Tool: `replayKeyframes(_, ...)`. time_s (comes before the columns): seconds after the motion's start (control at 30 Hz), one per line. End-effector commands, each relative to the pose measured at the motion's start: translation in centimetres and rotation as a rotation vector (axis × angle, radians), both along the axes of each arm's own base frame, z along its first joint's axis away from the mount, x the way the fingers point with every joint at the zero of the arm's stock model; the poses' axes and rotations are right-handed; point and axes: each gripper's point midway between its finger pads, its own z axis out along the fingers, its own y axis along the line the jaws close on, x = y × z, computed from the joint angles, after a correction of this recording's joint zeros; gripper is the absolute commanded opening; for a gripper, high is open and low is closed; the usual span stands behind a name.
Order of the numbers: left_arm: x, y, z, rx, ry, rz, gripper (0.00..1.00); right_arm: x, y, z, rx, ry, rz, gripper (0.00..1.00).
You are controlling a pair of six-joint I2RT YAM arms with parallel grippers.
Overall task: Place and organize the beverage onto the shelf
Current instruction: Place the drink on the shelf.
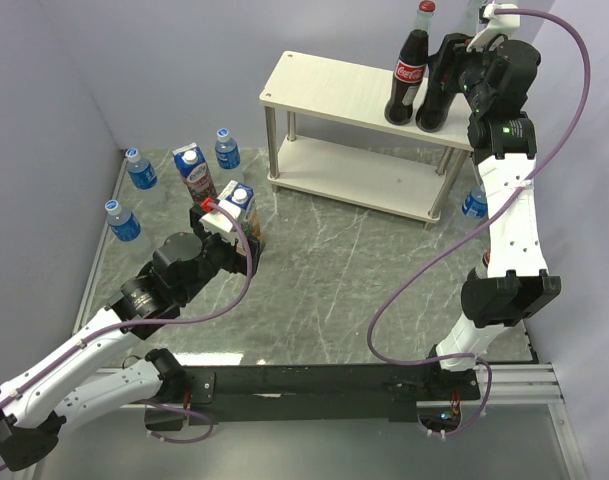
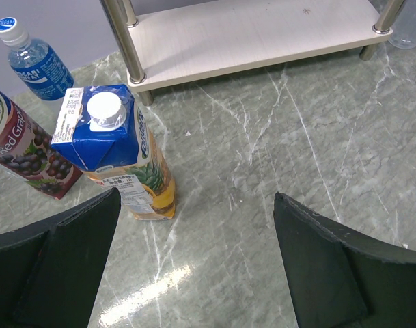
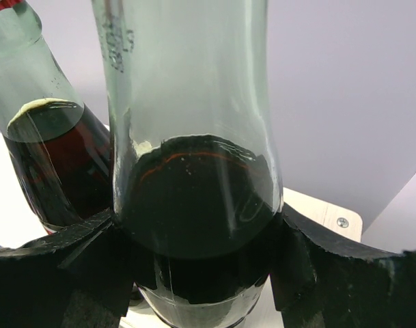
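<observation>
The pale shelf (image 1: 319,88) stands at the back. One red-capped Coca-Cola bottle (image 1: 410,70) stands on its top board. Right beside it is a second Coca-Cola bottle (image 3: 194,205), with my right gripper (image 3: 197,253) shut on its upper body; in the right wrist view the first Coca-Cola bottle (image 3: 50,164) is close on the left. My left gripper (image 2: 197,205) hangs open over bare table, just right of the upright pineapple carton (image 2: 115,150). The grape carton (image 2: 23,150) leans behind it.
Small water bottles stand on the table: three at the left (image 1: 141,168), (image 1: 122,220), (image 1: 227,148), and one (image 1: 474,203) by the shelf's right legs. The shelf's lower board (image 2: 262,31) lies just beyond the cartons. Walls close in on the left and back.
</observation>
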Motion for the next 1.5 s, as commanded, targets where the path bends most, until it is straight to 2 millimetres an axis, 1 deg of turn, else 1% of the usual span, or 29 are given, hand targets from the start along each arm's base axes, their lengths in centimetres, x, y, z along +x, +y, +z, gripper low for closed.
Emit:
replayKeyframes(0.0,0.0,0.1,1.0,-0.015,-0.026,0.006,0.99,-3.9,-0.4,11.5,0.000,-0.380,-0.009,0.70)
replayKeyframes(0.23,0.0,0.1,0.7,-0.009,-0.020,0.006,1.00,-4.0,-0.7,11.6,0.000,-0.384,-0.030,0.77)
replayKeyframes(0.43,0.0,0.1,0.7,-0.009,-0.020,0.006,0.99,-3.8,-0.9,11.5,-0.001,-0.379,-0.037,0.78)
replayKeyframes(0.53,0.1,0.1,0.7,-0.009,-0.021,0.007,0.99,-4.0,-0.8,11.6,-0.002,-0.384,-0.036,0.79)
replayKeyframes(0.63,0.1,0.0,0.7,-0.007,-0.018,0.005,1.00,-4.7,-0.7,12.4,-0.001,-0.402,-0.029,0.82)
replayKeyframes(0.77,0.1,0.0,0.7,-0.009,-0.018,0.006,0.99,-5.8,-0.7,13.5,-0.002,-0.428,-0.023,0.84)
replayKeyframes(0.83,0.1,0.0,0.7,-0.008,-0.016,0.006,1.00,-6.6,-0.6,14.5,-0.003,-0.451,-0.022,0.85)
replayKeyframes(1.13,0.0,0.0,0.8,-0.011,-0.019,0.003,1.00,-9.7,-0.7,17.4,-0.004,-0.522,-0.026,0.86)
replayKeyframes(1.2,0.0,0.0,0.8,-0.012,-0.020,0.003,0.99,-10.7,-0.5,18.2,-0.004,-0.540,-0.019,0.87)
replayKeyframes(1.23,0.0,0.0,0.8,-0.012,-0.020,0.003,1.00,-10.9,-0.4,18.2,-0.002,-0.539,-0.011,0.86)
replayKeyframes(1.3,0.0,0.0,0.7,-0.011,-0.018,0.003,1.00,-12.0,-0.3,19.1,-0.003,-0.560,-0.003,0.87)
replayKeyframes(1.33,0.0,0.1,0.8,-0.011,-0.019,0.004,0.99,-12.3,-0.2,19.2,-0.003,-0.558,0.000,0.87)
replayKeyframes(1.37,0.0,0.1,0.7,-0.010,-0.019,0.006,0.99,-13.1,-0.2,19.8,-0.004,-0.575,0.003,0.86)
replayKeyframes(1.43,0.0,0.1,0.7,-0.009,-0.018,0.006,0.99,-14.0,0.0,20.2,-0.013,-0.586,0.014,0.86)
replayKeyframes(1.47,0.1,0.1,0.7,-0.008,-0.018,0.009,1.00,-15.1,0.1,20.8,-0.018,-0.602,0.017,0.87)
